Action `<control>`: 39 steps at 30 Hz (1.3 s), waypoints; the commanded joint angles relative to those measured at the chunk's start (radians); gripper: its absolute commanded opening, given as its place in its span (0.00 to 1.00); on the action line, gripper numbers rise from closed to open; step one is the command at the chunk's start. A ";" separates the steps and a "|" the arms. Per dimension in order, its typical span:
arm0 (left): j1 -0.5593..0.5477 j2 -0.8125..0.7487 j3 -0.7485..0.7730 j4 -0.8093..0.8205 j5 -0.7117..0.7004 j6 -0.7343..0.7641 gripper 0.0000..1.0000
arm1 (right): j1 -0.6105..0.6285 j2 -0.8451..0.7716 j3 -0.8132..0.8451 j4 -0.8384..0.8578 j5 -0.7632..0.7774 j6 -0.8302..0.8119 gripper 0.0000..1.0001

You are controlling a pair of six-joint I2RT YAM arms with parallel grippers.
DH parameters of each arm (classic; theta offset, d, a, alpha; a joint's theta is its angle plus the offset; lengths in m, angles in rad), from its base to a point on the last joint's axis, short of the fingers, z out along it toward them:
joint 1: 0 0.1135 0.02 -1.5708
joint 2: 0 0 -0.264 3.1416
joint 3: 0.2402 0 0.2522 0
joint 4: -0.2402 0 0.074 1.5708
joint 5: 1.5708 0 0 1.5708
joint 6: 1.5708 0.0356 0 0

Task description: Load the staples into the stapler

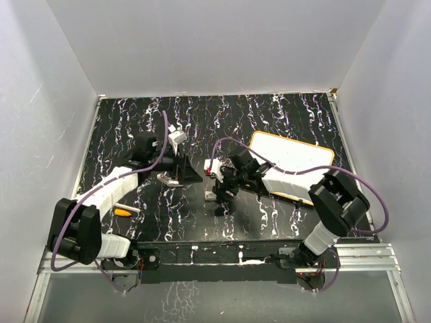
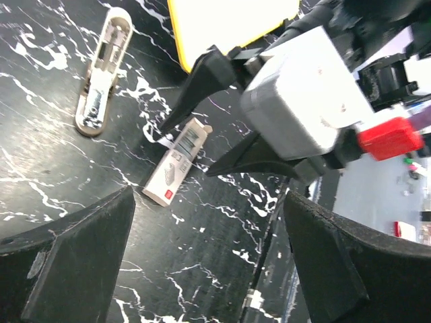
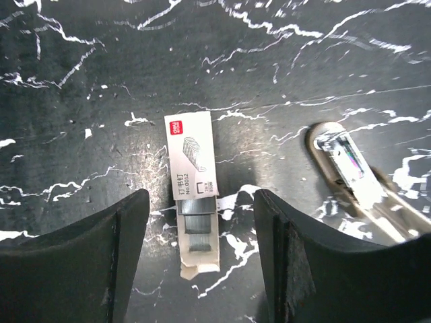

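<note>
R claw (image 3: 200, 202) is spread wide, pinching nothing. The staples (image 3: 192, 161) lie flat on the worktop (image 3: 67, 81) right btwn its fingers, touching neither, long axis pointing away from the wrist. Near end of their card sleeve is torn open w/ the grey strip showing.

Judging: light. The sleeve is thin & crushable, the strip brittle and likely to snap if bent or slide out the open end if tipped. Best hold is prob. across the long sides at mid-sleeve, kept level.

Just right of the claw, apart from the box, the stapler (image 3: 347, 171) lies open, channel up. It's the only near edge to mind. Bare worktop outside the left finger, stapler outside the right, but closing looks unobstructed.

L claw (image 2: 209, 202) is also spread & empty, hanging back, facing R claw. Beyond: a yellow-rimmed board (image 2: 229, 20).
</note>
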State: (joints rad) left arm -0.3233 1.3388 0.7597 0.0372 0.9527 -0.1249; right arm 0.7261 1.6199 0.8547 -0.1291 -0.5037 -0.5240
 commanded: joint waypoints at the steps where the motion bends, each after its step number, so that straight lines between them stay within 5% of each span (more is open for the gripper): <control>1: 0.004 -0.048 0.088 -0.188 -0.074 0.190 0.89 | -0.024 -0.111 0.082 -0.072 -0.042 -0.027 0.66; 8: -0.015 -0.048 0.182 -0.355 -0.288 0.416 0.86 | -0.087 -0.246 0.089 -0.241 -0.077 -0.032 0.65; 14: -0.107 0.000 0.232 -0.484 -0.239 0.670 0.79 | -0.153 -0.311 0.026 -0.250 -0.112 0.046 0.63; 20: -0.141 0.103 0.188 -0.473 -0.131 0.948 0.78 | -0.159 -0.210 0.050 -0.269 -0.149 0.100 0.56; 39: -0.292 0.251 0.012 -0.043 -0.232 0.969 0.78 | -0.221 -0.123 0.088 -0.329 -0.194 0.198 0.47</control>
State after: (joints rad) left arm -0.5854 1.5806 0.8051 -0.0975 0.7097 0.8242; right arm 0.5362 1.5177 0.9146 -0.4709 -0.6605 -0.3508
